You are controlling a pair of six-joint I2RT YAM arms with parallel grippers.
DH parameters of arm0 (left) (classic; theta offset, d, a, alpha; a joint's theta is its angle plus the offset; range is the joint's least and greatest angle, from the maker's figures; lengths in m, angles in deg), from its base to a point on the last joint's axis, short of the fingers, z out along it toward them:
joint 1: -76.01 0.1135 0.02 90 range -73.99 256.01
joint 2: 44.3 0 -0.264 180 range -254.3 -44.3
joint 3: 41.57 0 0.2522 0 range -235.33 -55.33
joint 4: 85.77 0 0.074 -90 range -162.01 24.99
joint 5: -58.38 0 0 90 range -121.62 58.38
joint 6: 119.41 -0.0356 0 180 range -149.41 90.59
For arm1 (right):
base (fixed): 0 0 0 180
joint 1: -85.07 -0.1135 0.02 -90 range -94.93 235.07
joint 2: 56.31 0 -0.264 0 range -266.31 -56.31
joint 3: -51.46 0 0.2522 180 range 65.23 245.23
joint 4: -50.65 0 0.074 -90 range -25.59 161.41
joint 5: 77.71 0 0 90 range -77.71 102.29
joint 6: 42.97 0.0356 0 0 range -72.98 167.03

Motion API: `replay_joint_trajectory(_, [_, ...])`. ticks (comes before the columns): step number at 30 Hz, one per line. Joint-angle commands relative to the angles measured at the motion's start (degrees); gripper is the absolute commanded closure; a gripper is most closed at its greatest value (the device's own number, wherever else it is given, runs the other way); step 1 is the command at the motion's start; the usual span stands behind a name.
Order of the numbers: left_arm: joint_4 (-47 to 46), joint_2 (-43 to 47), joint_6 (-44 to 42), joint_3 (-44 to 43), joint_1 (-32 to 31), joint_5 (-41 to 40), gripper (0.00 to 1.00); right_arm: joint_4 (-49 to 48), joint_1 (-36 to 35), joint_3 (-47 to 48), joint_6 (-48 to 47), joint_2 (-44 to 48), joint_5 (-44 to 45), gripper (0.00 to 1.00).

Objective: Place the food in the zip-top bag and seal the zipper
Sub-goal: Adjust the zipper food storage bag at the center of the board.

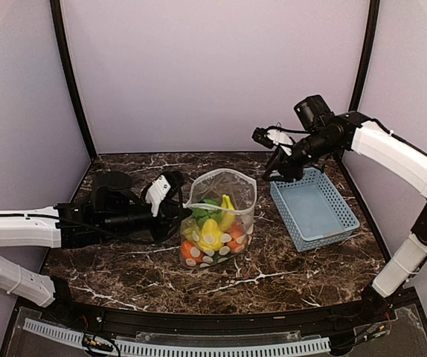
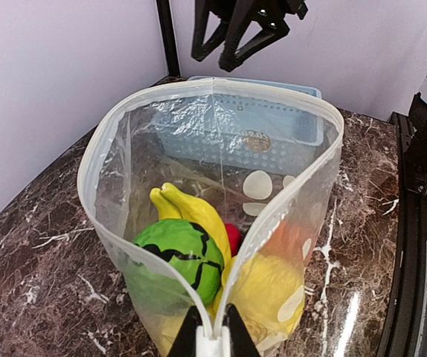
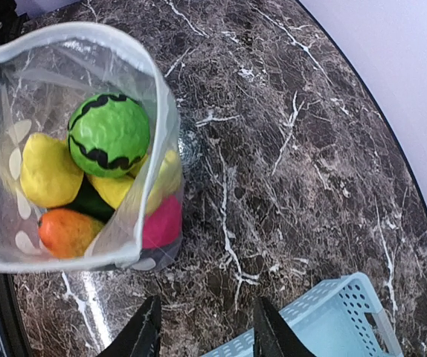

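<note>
**Centrally placed bag, food inside, mouth unsealed**

Upright on the dark marbled bench (image 1: 124, 275) stands the zip-top bag (image 1: 247, 195), a clear pouch printed with white ovals. Its mouth gapes in a wide loop, and the zipper (image 1: 221, 172), a thin white strip, runs round that rim with its two sides well apart.

The food is inside the bag. A green ball with black stripes (image 3: 109, 134) lies on top. Touching it are yellow bananas (image 2: 191, 212) and a rounded yellow piece (image 3: 50, 171). Lower down are an orange piece (image 3: 65, 230) and a red piece (image 3: 161, 223), pressed against the bag's wall.

The left hand (image 2: 213, 327) reaches in at rim height from the bag's left side. It is clenched on the bag, pinching the rim where the two sides of the zipper meet. Its arm is stretched well above the bench.

A light-blue slotted basket (image 1: 284, 218) rests just to the right of the bag, close but not touching it. It lies between the bag and the right arm's base.

The right hand (image 3: 206, 331) hangs in the air to the right of the bag and beyond it, above the basket's far left corner. Its fingers are spread and grasp nothing. From the left wrist view this hand (image 2: 236, 30) shows high above the bag's far rim, with the basket (image 2: 273, 85) visible behind the clear plastic.
</note>
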Motion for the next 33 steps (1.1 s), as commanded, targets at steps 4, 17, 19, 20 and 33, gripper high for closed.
replay_joint_trajectory(4, [4.43, 3.32, -4.76, -1.85, 3.31, 4.67, 0.99, -2.31, 2.19, -10.02, -14.07, 10.34, -10.72, 0.6])
replay_joint_trajectory(17, [4.53, 2.08, -5.68, -2.76, 4.92, 7.89, 0.99, -1.47, -10.25, -8.22, -22.36, 5.82, 0.81, 0.57])
replay_joint_trajectory(19, [4.53, 2.19, -5.69, -2.76, 5.02, 7.86, 0.99, -0.86, -11.3, -8.03, -23.3, 4.27, 2.94, 0.57])
replay_joint_trajectory(20, [4.67, 2.22, -5.77, -2.76, 5.15, 7.65, 0.99, -0.78, -11.82, -7.97, -23.48, 3.74, 4.12, 0.59])
replay_joint_trajectory(33, [4.17, 3.26, -5.94, -0.46, 6.34, 3.5, 0.99, 1.43, -12.1, -5.84, -19.84, 7.38, 14.81, 0.98])
